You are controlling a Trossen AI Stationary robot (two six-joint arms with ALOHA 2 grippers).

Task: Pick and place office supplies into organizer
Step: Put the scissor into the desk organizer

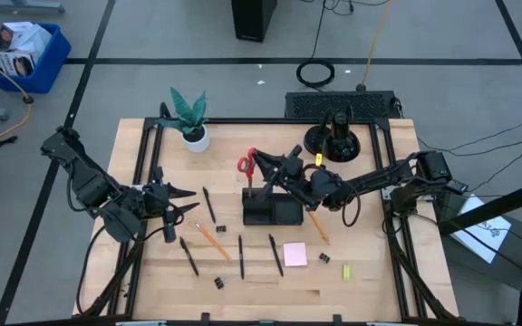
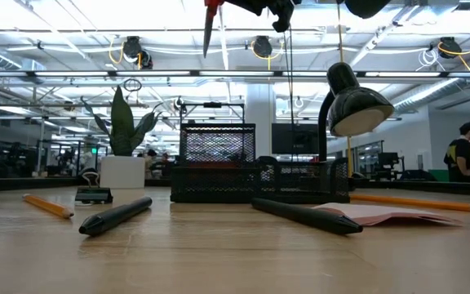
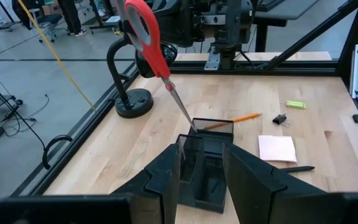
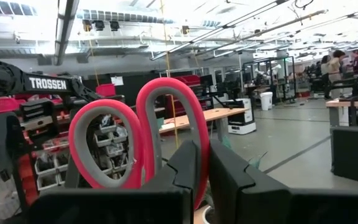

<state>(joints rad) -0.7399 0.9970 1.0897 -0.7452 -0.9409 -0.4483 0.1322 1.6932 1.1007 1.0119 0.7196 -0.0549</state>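
Observation:
Red-handled scissors (image 3: 146, 36) hang above the black organizer (image 1: 273, 210), blades (image 3: 180, 104) slanting down toward its tall mesh compartment (image 2: 217, 145). My right gripper (image 4: 205, 163) is shut on them, reaching in from the table's right. In the low view the blade tip (image 2: 208, 41) stays well above the organizer. My left gripper (image 1: 181, 201) hovers open over the table's left part, nothing between its fingers. Black pens (image 1: 240, 256), orange pencils (image 1: 211, 240), a pink pad (image 1: 294, 254), binder clips (image 1: 218, 282) and a yellow-green piece (image 1: 346, 272) lie flat on the table. My right gripper pinches the rim of one red handle loop (image 4: 199, 146) between its two fingers. The fingers come about level from the table's right side. The scissors are lifted clear, handles up and toward the far left, blades tilted downward over the organizer.
A potted plant (image 1: 190, 118) stands at the far left. A black lamp with a round base (image 1: 333, 140) stands at the far right, behind the organizer. A black frame rail (image 1: 243, 120) runs along the table's far edge. People stand in the room beyond.

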